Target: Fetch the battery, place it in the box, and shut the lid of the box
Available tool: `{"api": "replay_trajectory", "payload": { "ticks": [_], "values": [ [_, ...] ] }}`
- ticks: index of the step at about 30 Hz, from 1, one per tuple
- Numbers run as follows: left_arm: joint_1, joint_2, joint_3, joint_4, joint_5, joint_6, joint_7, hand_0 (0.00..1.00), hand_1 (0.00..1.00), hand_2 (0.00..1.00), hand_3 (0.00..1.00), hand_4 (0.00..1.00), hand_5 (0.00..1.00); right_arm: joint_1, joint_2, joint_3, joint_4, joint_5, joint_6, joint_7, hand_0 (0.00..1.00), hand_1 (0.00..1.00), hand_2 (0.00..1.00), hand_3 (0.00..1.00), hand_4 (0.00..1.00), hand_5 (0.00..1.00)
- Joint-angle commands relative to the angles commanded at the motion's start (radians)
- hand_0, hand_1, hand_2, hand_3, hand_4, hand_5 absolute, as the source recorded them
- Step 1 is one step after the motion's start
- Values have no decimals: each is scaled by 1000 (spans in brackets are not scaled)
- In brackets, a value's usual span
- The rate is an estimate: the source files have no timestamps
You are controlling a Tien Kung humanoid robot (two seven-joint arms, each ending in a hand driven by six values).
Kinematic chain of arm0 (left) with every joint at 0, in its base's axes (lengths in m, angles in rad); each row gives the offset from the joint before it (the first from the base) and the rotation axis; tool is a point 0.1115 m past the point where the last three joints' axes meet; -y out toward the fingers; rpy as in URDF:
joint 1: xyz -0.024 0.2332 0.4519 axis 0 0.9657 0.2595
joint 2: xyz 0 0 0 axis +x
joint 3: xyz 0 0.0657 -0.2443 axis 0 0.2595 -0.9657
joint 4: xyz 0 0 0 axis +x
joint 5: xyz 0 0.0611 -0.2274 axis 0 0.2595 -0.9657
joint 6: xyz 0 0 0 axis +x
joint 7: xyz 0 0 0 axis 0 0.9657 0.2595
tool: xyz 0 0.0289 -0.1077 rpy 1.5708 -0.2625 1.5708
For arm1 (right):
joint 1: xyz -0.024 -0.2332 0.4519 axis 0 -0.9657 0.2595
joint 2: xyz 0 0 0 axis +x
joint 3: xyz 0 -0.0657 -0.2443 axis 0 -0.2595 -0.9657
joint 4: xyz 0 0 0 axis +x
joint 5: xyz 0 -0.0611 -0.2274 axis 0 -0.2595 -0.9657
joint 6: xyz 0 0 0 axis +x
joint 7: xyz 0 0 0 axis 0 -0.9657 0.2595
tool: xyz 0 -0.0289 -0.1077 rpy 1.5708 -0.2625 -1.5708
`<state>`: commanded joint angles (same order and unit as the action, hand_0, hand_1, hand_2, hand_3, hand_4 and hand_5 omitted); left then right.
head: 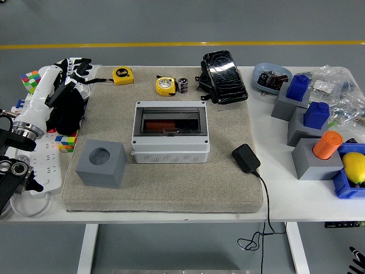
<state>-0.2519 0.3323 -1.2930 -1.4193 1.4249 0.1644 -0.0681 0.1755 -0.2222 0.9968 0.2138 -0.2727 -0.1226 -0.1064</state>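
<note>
Head view: my left hand (71, 94) hangs over the left edge of the grey mat (165, 188), beside the Rubik's cube (31, 81) — fingers loosely extended, gripping nothing. My right hand (358, 260) barely shows at the lower right corner, below the table's edge; I cannot tell how it is set. The box (170, 132) sits mid-mat with its smoky lid (170, 119) down, something orange-red showing through it. The battery (183, 85) stands at the mat's far edge, just beside the yellow tape measure (165, 85) — well apart from both my hands. A grey cube with a round hole (101, 163) sits left of the box.
</note>
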Motion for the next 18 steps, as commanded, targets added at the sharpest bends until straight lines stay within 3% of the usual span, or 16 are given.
{"api": "replay_trajectory", "payload": {
  "ticks": [18],
  "values": [
    [-3, -4, -3, -21, 20, -18, 20, 604, 715, 723, 742, 998, 998, 13, -8, -4, 1, 4, 0, 2, 617, 643, 623, 526, 961, 403]
  ]
}}
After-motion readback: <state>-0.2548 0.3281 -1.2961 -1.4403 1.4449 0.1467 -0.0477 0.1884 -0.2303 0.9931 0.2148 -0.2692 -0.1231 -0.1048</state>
